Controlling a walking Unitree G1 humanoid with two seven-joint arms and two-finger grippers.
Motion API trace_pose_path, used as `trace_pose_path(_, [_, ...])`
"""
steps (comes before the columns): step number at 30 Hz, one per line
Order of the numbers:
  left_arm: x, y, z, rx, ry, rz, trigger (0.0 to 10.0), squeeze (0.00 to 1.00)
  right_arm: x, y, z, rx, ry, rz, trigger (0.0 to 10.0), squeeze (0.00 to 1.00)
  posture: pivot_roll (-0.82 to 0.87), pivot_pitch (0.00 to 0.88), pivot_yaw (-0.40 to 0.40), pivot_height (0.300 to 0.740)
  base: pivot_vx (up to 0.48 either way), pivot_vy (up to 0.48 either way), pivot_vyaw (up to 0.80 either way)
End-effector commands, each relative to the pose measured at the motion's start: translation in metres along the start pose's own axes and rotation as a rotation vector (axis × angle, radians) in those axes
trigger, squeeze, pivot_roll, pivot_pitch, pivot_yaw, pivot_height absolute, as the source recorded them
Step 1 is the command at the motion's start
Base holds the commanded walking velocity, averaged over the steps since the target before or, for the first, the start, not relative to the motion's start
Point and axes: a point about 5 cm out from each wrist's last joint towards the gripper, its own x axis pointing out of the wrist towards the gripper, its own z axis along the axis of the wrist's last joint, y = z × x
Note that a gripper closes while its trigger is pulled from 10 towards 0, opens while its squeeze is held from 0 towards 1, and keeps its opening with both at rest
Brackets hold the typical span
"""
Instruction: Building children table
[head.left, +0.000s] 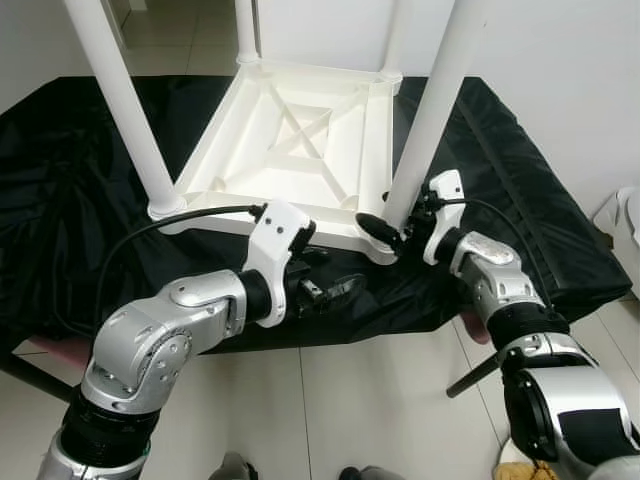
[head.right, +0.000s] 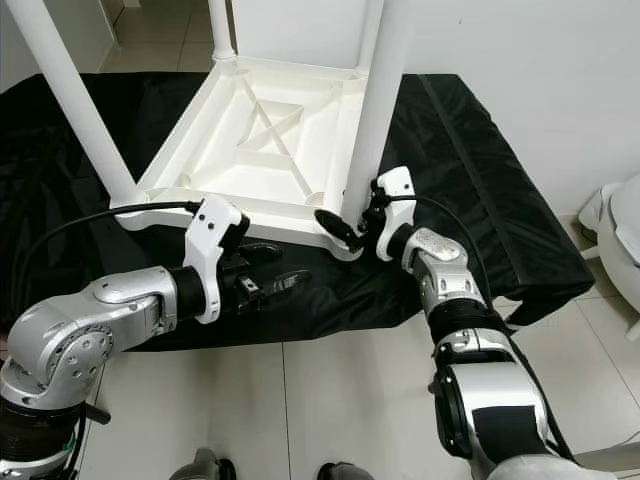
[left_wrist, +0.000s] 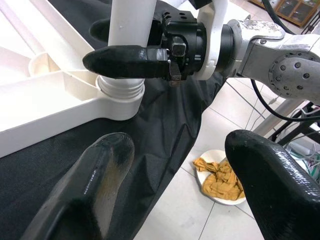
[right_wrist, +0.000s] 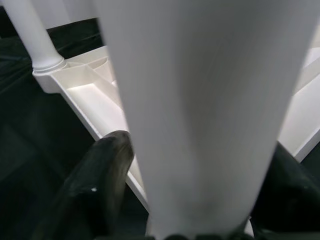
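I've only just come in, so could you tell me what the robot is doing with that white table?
The robot is assembling a small white table that lies upside down on a black cloth. Its right hand is open around the near right leg just above the corner socket, where the leg's threaded end sits. The left hand hovers open over the cloth at the table's front edge, holding nothing. All four legs stand upright in their corners.

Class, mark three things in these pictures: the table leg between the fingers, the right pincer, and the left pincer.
table leg (head.left: 432, 110), left eye view, mid-shaft of the white leg.
right pincer (left_wrist: 131, 59), left wrist view, midway between its fingertips, open around the leg.
left pincer (head.right: 266, 268), right eye view, between its open fingertips.
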Motion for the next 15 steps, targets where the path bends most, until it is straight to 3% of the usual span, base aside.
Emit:
trace_pose_path(1, [-0.002, -0.002, 0.001, 0.007, 0.002, -0.010, 10.0, 0.00, 0.002, 0.007, -0.012, 0.016, 0.048, 0.051, 0.0, 0.00, 0.04, 0.086, 0.007, 0.740, 0.000, 0.000, 0.00])
trace_pose_path(10, [-0.003, -0.003, 0.001, 0.005, 0.006, -0.008, 10.0, 0.00, -0.003, 0.009, -0.019, 0.018, 0.074, 0.102, 0.0, 0.00, 0.04, 0.089, 0.004, 0.740, 0.000, 0.000, 0.00])
trace_pose_path(15, [-0.003, -0.002, 0.000, 0.005, 0.010, -0.008, 10.0, 0.00, -0.004, 0.010, -0.024, 0.026, 0.076, 0.042, 0.0, 0.00, 0.03, 0.093, 0.005, 0.740, 0.000, 0.000, 0.00])
